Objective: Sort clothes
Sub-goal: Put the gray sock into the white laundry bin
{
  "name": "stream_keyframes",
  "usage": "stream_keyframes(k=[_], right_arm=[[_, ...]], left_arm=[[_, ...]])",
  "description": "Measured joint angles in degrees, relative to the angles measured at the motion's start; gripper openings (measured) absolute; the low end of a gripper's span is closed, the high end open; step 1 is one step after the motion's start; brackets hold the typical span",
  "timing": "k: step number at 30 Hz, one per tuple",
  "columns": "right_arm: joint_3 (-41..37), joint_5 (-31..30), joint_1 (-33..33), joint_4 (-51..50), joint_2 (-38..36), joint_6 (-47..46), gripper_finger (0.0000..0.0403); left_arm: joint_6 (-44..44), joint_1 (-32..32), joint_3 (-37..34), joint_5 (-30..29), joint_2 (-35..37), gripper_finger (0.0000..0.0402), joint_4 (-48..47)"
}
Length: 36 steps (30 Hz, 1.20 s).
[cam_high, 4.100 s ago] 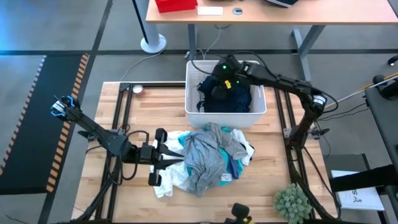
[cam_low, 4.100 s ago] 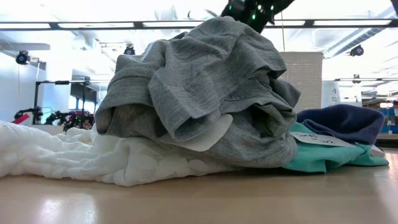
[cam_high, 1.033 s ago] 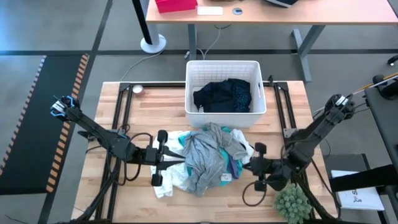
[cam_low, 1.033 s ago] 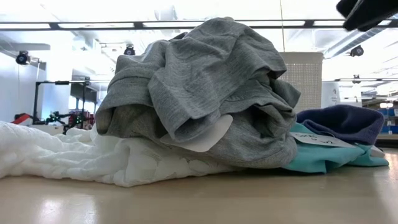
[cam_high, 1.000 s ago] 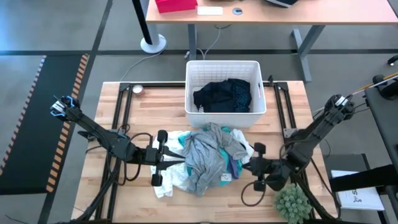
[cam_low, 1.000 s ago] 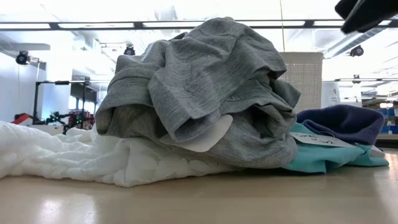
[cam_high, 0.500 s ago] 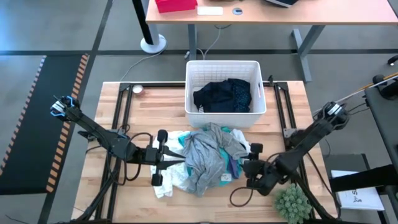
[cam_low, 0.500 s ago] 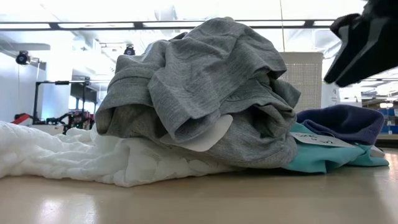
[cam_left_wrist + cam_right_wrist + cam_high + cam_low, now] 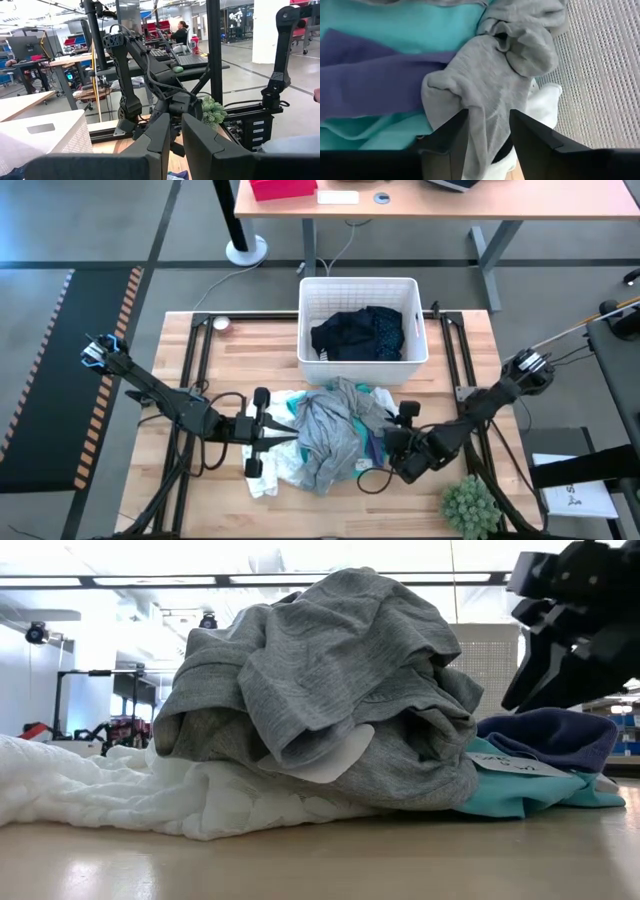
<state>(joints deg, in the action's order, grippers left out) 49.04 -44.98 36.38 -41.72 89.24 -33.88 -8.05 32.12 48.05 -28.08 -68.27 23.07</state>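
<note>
A heap of clothes (image 9: 335,435) lies on the wooden table (image 9: 270,350), roughly midway between its left and right edges and toward the near edge. A grey top (image 9: 330,430) is bundled on top of the heap; a white lacy piece (image 9: 90,790) spreads out from under it on one side, and turquoise (image 9: 520,790) and purple-blue (image 9: 550,735) fabric show on the other. A white bin (image 9: 362,288) stands at the far edge of the table, just beyond the heap, with a dark navy garment (image 9: 360,332) lying inside it.

The right gripper (image 9: 398,432) is at the right side of the heap, low over the table and pointing in toward the clothes. In its wrist view its two fingers (image 9: 450,142) stand a little apart with a fold of the grey top between them; whether they are pressing on the cloth cannot be told. Turquoise and purple-blue fabric lie just beside that fold, with a bit of white cloth (image 9: 542,102) on its other side.

The left gripper (image 9: 280,442) is held high above the left side of the heap, clear of the cloth there. Its fingers (image 9: 155,142) show a narrow gap with nothing between them.

A small green plant (image 9: 468,505) stands near the table's near right corner.
</note>
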Motion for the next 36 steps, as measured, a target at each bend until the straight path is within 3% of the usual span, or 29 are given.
stream_keyframes(k=[14,19,21,31,36], right_arm=[[0.0,4.7,-3.2,2.4,1.1,3.8,0.007],[0.2,5.5,-3.0,2.6,0.6,4.7,0.0011],[1.1,6.4,-2.8,2.7,0.0,4.8,0.0007],[12.1,5.8,0.6,-0.4,-2.4,9.9,0.0001],[19.7,1.6,2.5,-5.5,-2.4,12.6,0.0001]], left_arm=[[0.1,0.0,0.0,0.0,0.0,0.0036,0.0],[0.1,0.0,0.0,0.0,0.0,0.0036,0.0],[0.2,0.0,0.0,0.0,0.0,0.0036,0.0],[0.2,0.0,0.0,0.0,0.0,0.0036,0.0],[0.2,0.0,0.0,0.0,0.0,0.0036,0.0]])
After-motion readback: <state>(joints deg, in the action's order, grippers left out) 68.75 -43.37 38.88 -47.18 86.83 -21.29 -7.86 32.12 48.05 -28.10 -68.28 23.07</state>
